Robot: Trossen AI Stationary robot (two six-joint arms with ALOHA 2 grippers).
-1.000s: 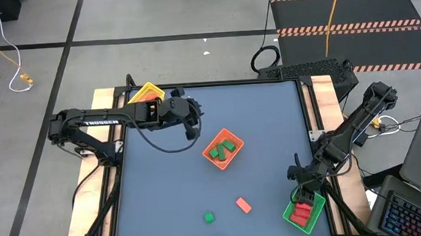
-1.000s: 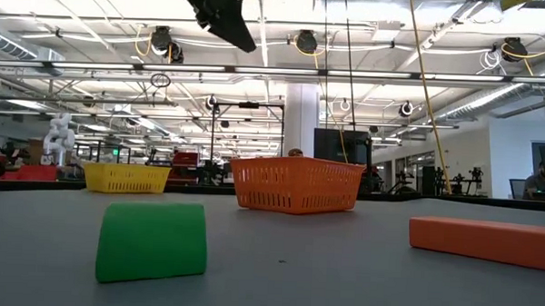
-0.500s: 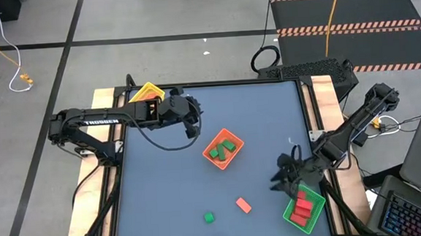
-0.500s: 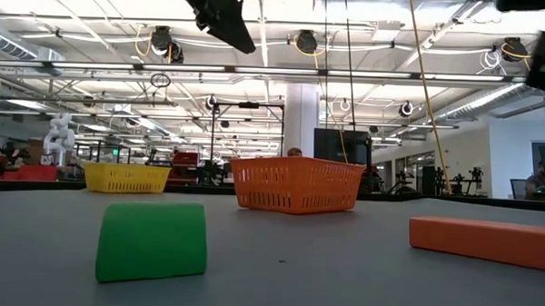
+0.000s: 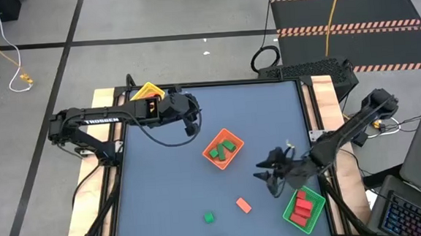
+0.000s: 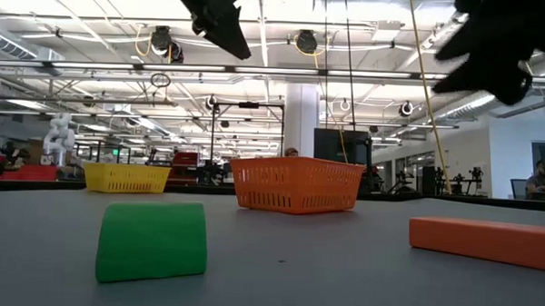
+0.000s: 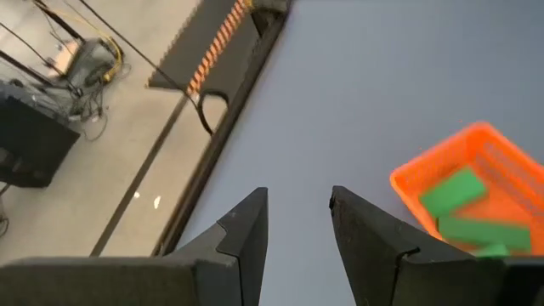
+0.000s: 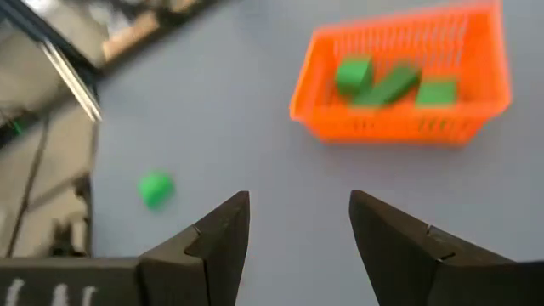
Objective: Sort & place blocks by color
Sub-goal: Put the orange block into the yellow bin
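Note:
A green block and a red-orange block lie flat on the table near its front edge. The low view shows them close up: the green block and the red-orange block. My right gripper hovers open and empty above the table, between the orange tray and the green tray. It faces the orange tray and the green block. My left gripper hangs open and empty over the far left of the table.
The orange tray holds three green blocks. The green tray at the front right corner holds red blocks. A yellow tray stands at the far left corner. Bare table surface lies between the trays.
My right gripper has left its place above the green tray and swung toward the table's left and slightly toward the far edge. It has tipped from pointing down to slanting forward at the orange tray. Its fingers stay open. The blocks have not moved.

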